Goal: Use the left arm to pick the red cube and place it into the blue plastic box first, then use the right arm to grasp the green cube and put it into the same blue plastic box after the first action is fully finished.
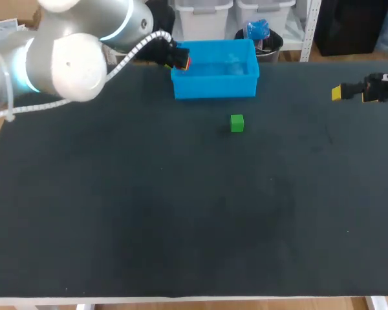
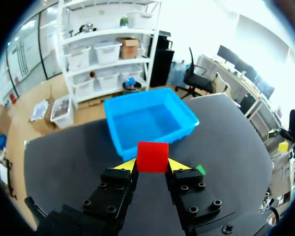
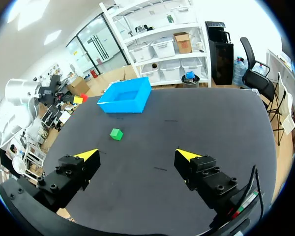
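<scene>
My left gripper (image 2: 152, 165) is shut on the red cube (image 2: 152, 157), held in the air just short of the blue plastic box (image 2: 148, 119). In the head view that gripper (image 1: 178, 59) and the red cube (image 1: 187, 62) hang at the left rim of the blue box (image 1: 215, 87). The green cube (image 1: 237, 123) lies on the black table in front of the box. My right gripper (image 3: 140, 156) is open and empty, far from the green cube (image 3: 116, 133), and sits at the table's right edge (image 1: 349, 92). From there the blue box (image 3: 126, 98) and red cube (image 3: 83, 97) show far ahead.
The black table (image 1: 181, 213) carries only the box and the green cube. My left arm (image 1: 64, 58) comes in large over the table's back left corner.
</scene>
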Action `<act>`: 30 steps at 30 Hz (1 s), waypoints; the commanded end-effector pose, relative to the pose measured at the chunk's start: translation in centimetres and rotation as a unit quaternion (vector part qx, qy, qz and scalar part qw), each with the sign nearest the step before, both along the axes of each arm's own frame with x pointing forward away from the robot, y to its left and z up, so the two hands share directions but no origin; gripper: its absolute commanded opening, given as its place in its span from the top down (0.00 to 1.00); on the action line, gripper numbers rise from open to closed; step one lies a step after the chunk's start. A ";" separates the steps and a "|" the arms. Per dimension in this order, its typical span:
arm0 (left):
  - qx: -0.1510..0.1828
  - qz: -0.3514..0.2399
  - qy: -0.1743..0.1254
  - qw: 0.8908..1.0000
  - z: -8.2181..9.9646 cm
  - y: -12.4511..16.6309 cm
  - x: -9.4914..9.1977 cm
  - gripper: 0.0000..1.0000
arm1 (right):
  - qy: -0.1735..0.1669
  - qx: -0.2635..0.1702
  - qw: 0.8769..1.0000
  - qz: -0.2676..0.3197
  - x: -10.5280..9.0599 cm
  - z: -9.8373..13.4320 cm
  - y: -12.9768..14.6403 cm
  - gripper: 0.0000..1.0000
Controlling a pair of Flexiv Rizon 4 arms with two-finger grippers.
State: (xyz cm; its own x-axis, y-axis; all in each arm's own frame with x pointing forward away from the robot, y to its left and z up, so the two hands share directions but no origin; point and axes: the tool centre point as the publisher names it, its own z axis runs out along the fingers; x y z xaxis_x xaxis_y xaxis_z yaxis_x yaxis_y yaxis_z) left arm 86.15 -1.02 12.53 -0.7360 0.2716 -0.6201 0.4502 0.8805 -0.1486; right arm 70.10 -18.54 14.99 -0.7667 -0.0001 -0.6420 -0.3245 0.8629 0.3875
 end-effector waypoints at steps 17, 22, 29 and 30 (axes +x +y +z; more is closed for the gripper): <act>0.002 -0.012 0.014 1.000 -1.7 -2.5 7.7 1.00 | 0.000 0.000 1.000 0.001 0.0 0.0 0.0 0.00; -0.001 -0.013 0.023 1.000 -2.8 -3.2 8.9 1.00 | 0.000 0.000 1.000 0.001 0.0 0.0 0.0 0.00; -0.002 -0.011 0.034 0.999 -4.8 -3.9 10.3 1.00 | 0.000 0.000 1.000 0.001 0.0 0.0 0.0 0.00; -0.001 -0.010 0.036 0.999 -5.1 -3.9 10.4 1.00 | 0.000 0.000 1.000 0.001 0.0 0.0 0.0 0.00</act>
State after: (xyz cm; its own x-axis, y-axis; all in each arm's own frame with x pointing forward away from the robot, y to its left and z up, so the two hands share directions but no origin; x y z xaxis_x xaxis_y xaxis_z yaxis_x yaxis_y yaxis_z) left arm 94.41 -4.07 8.52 -0.7626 0.2773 -0.5844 0.4543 0.8728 -0.1786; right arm 70.10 -18.55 14.99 -0.7667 -0.0001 -0.6420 -0.3245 0.8629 0.3874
